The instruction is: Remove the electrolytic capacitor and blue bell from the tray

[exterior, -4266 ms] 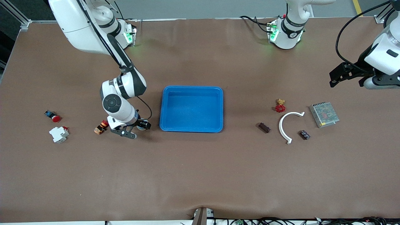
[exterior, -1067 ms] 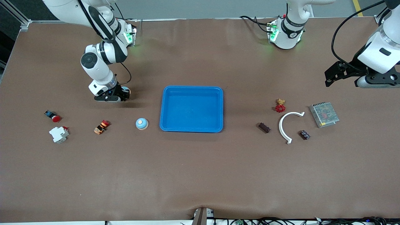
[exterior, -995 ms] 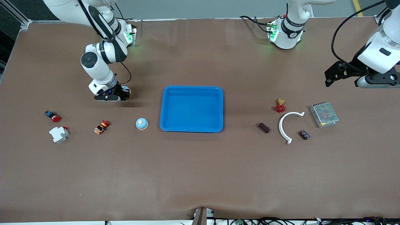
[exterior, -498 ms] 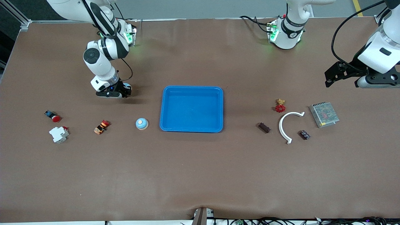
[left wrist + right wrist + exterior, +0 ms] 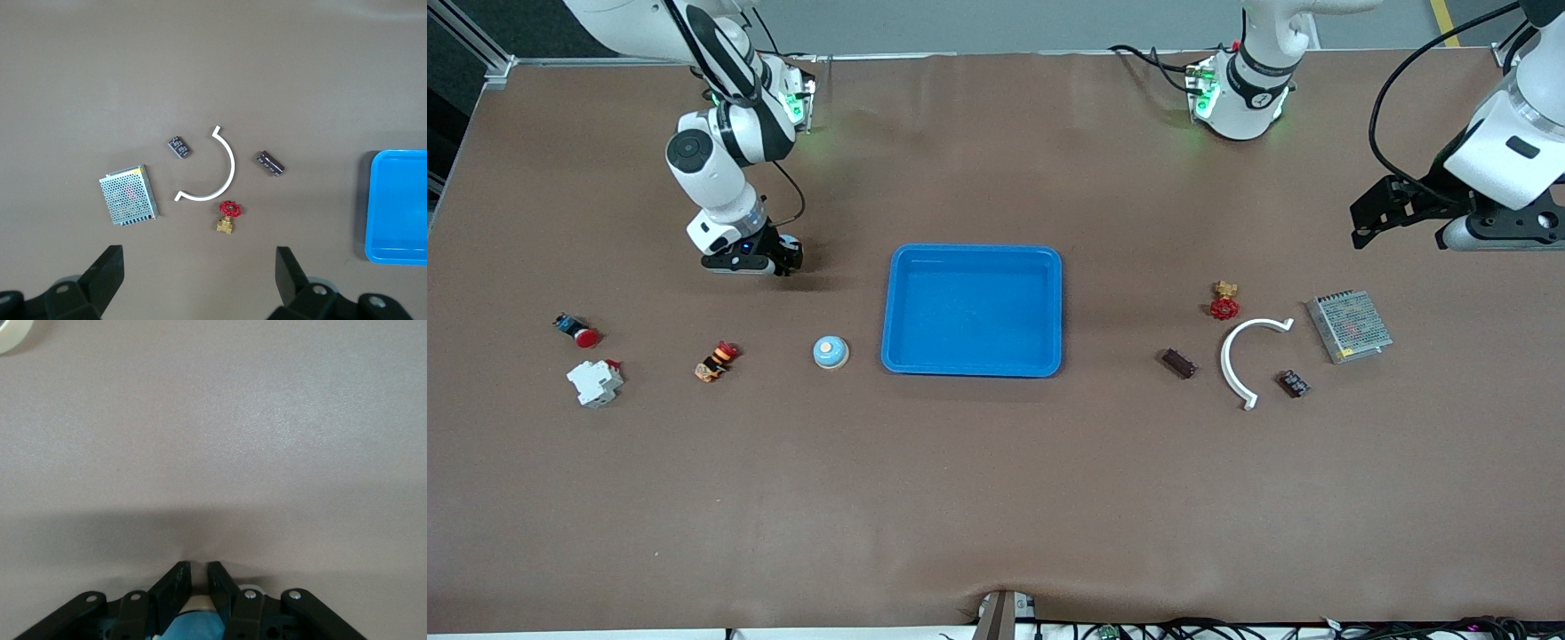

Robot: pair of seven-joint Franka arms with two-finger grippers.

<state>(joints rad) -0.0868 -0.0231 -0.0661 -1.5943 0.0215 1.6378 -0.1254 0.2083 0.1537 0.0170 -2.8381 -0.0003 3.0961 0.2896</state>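
- Three times over, spotting loose parts at the right arm's end of the table (image 5: 996,498): a red-capped push button (image 5: 576,332), a white circuit breaker (image 5: 594,382) nearer the front camera, and an orange-and-red part (image 5: 716,361) well apart from both.
- Finding the right gripper (image 5: 747,265) low over the table, fingers (image 5: 175,583) clenched together on nothing visible.
- Seeing the bell (image 5: 831,353) sitting on the table just beside the blue tray (image 5: 972,370), not in it.
- Locating the capacitor (image 5: 1179,363) lying on the table toward the left arm's end, well apart from the tray.
- Noting a red-handled brass valve (image 5: 1224,302), a white curved piece (image 5: 1234,383), a small dark component (image 5: 1293,383) and a metal power supply (image 5: 1349,326) near the capacitor.
- Catching the left gripper (image 5: 1365,227) waiting up over that end of the table, fingers spread wide, grasping nothing.
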